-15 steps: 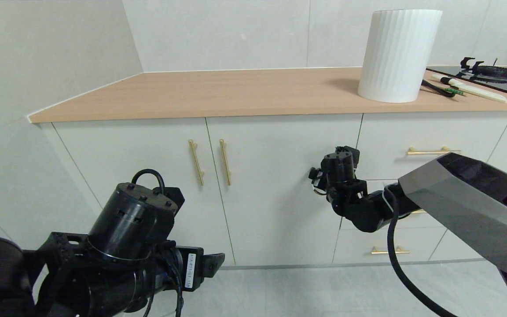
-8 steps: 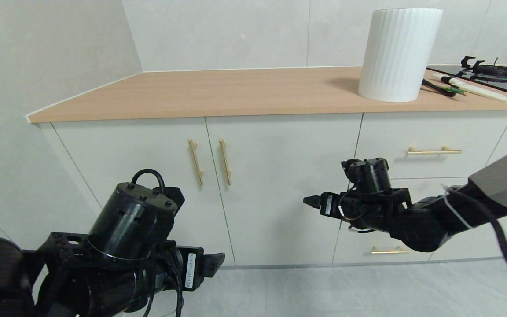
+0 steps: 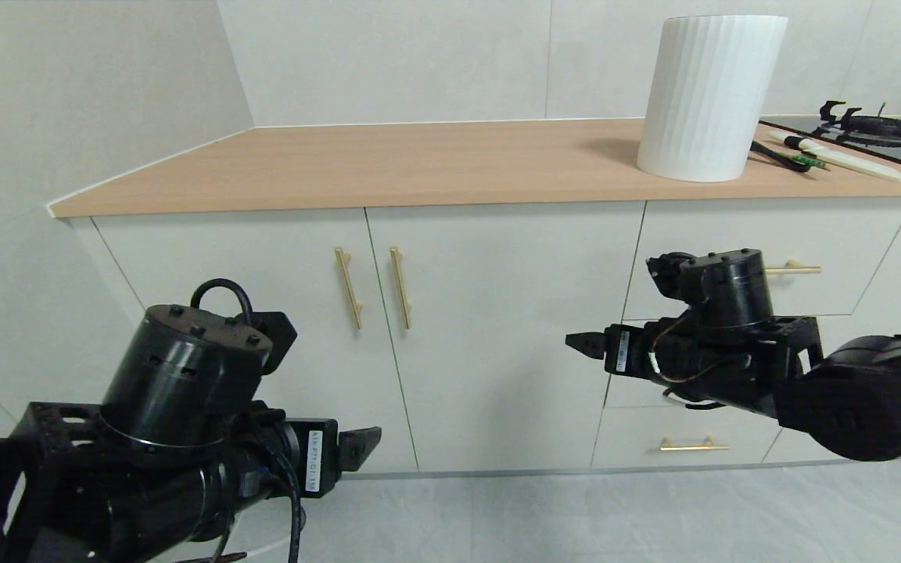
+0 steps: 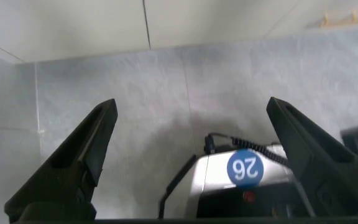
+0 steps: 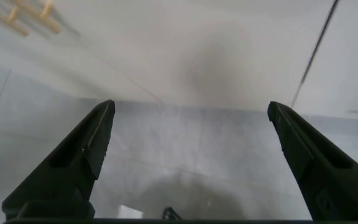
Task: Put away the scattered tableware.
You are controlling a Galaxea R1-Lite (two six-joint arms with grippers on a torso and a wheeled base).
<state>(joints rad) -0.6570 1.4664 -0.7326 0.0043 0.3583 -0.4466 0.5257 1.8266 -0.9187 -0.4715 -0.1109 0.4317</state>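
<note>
A kitchen corner: pale cabinet doors (image 3: 497,313) under a wooden countertop (image 3: 419,164). At one o'clock in the head view a white ribbed holder (image 3: 708,98) stands on the counter. The scattered utensils (image 3: 818,156) lie just beside it at its three o'clock, before the hob (image 3: 881,125).

Over the last second the right gripper (image 3: 579,342) has swung round to a downward slant and has risen toward the drawer fronts, while the left gripper (image 3: 357,446) has sunk a little toward seven o'clock. By my reading this is still the approach, with nothing picked up yet.

Both claws stand spread wide and empty. The utensils sit well apart from the right claw, up at its two o'clock, and farther still from the left.
</note>
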